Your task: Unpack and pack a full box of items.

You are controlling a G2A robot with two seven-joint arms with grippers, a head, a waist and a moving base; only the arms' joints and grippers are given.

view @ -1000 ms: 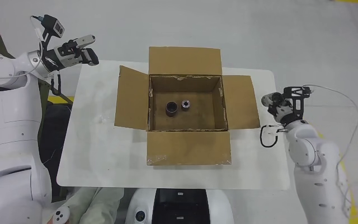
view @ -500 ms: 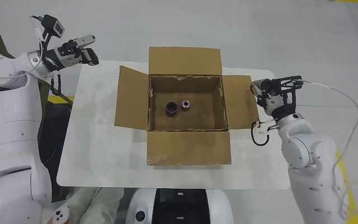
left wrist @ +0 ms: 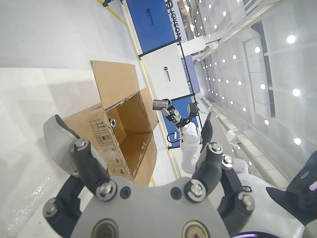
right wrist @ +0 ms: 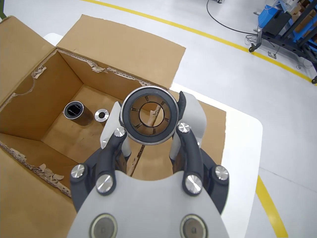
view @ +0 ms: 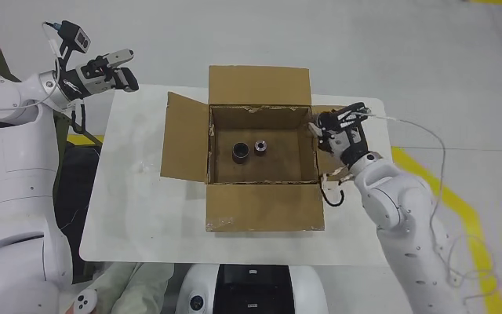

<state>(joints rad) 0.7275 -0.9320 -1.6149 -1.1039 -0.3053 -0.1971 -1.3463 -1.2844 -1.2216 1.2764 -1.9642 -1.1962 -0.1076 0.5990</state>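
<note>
An open cardboard box [view: 264, 206] sits mid-table with its flaps spread. On its floor stand a dark sleeve bearing [view: 240, 151] [right wrist: 73, 110] and a small metal ring [view: 261, 146] [right wrist: 101, 114]. My right gripper [view: 329, 125] [right wrist: 149, 108] hangs over the box's right wall, shut on a metal cylindrical bearing [right wrist: 149, 115] [left wrist: 159, 104] held end-on to the wrist camera. My left gripper [view: 125, 69] [left wrist: 133, 127] is raised above the table's far left corner, open, with nothing between its fingers.
The white table [view: 125, 204] has bare room to the left of the box and a strip along its front edge. The right flap [view: 345, 149] lies flat under my right arm. A scrap of clear film [left wrist: 24, 199] lies on the table near the left side.
My right arm has carried the metal bearing leftward, from beyond the right flap to above the box's right wall. The left arm has stayed still.
</note>
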